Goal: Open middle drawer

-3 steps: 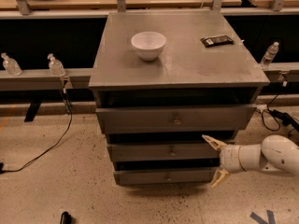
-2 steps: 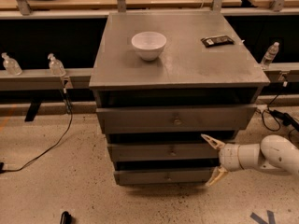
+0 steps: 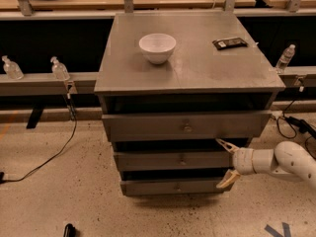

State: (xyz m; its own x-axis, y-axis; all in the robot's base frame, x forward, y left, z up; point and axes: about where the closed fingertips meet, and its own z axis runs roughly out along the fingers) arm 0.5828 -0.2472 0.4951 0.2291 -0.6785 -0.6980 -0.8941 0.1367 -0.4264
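Standing at 3 o'clock of the middle drawer (image 3: 148, 161), the cabinet's (image 3: 187, 58) second front, the gripper (image 3: 226, 162) is spread and empty. Judgement: shift toward 9 o'clock, centre on the knob (image 3: 182, 159), clench, and pull straight outward.

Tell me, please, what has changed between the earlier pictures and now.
Only the gripper has shifted a little. The white arm's gripper still hovers, open, by the right end of the long dull-grey middle drawer, holding nothing. The round white bowl and the flat black packet on the grey cabinet top stayed put.
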